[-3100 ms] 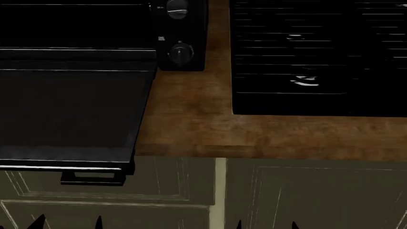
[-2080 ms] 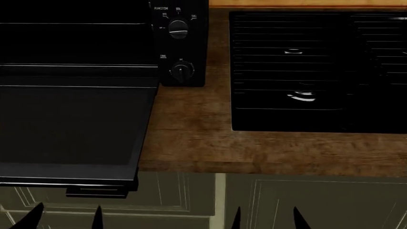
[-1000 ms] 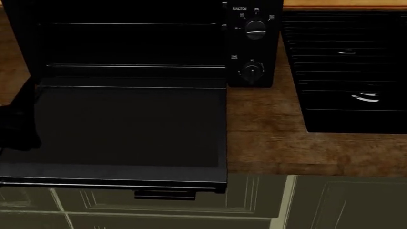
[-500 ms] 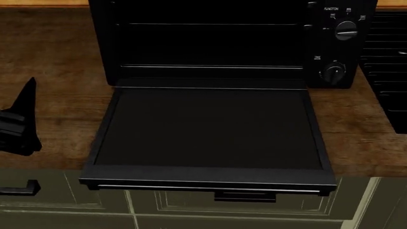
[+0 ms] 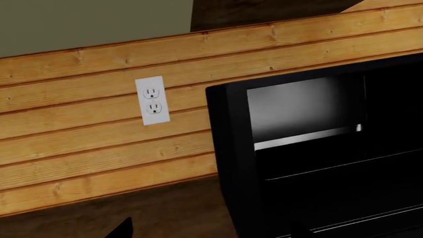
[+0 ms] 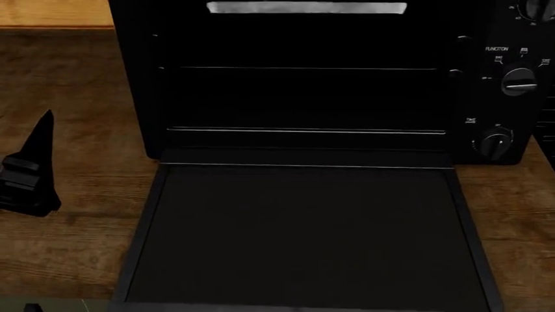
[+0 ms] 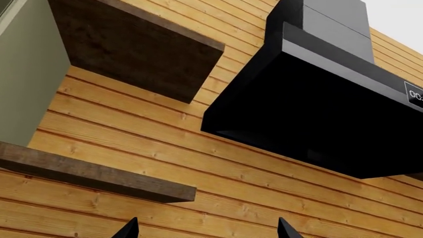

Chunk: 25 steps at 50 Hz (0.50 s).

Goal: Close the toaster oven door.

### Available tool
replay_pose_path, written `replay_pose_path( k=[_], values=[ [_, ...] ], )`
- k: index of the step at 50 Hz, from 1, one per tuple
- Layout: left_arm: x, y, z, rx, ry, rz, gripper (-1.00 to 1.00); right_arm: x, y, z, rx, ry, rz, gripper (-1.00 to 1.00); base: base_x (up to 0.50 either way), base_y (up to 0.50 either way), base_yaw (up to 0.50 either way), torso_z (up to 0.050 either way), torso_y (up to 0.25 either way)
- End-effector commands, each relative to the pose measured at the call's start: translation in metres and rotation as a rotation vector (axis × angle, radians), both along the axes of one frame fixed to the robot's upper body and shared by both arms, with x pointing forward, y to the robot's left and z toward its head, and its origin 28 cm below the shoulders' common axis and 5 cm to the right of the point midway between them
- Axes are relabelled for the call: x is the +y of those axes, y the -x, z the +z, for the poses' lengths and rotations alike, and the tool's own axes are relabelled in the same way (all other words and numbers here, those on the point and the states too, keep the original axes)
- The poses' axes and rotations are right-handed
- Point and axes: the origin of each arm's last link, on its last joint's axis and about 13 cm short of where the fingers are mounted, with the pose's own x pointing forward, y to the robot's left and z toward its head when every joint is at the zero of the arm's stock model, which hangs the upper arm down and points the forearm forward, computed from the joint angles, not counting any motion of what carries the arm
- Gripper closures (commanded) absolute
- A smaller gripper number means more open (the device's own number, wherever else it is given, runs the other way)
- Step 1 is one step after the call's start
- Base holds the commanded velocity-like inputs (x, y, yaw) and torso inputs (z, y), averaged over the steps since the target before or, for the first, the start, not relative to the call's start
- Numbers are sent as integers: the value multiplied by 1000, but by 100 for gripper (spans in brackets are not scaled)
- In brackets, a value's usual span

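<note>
Head view: toaster oven door (image 6: 303, 234) lies flat open, right of my left gripper (image 6: 26, 179) | left wrist: toaster oven (image 5: 317, 148) ahead, wall outlet (image 5: 152, 100) beside | right wrist: right gripper (image 7: 206, 228) spread, range hood (image 7: 317, 109) above | left jaws: cannot tell.

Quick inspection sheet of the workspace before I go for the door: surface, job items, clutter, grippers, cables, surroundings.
Surface: wooden countertop, bare wood showing on both sides of the oven.
Job's things: toaster oven open, racks visible inside; toaster oven door folded down flat toward the robot; handle out of frame.
Clutter: nothing seen.
Grippers: left gripper over the counter to the left of the door, holding nothing, fingers apart in the left wrist view; right gripper aimed up at the wall, fingers apart, empty.
Cables: nothing seen.
Surroundings: plank wall with outlet; wooden shelves; black range hood; oven knobs.
</note>
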Motion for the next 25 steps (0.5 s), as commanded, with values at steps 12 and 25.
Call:
replay_pose_path(
  k=[12,25],
  values=[
    [22,-4,-12,-269,-307,-107,-100,1,6,3,-14,1,11,-100,42,0,0,0,0],
    [55,7,-5,-411,-1068,-262,-100,0,8,3,-19,2,15,-100,0,0,0,0,0]
  ],
)
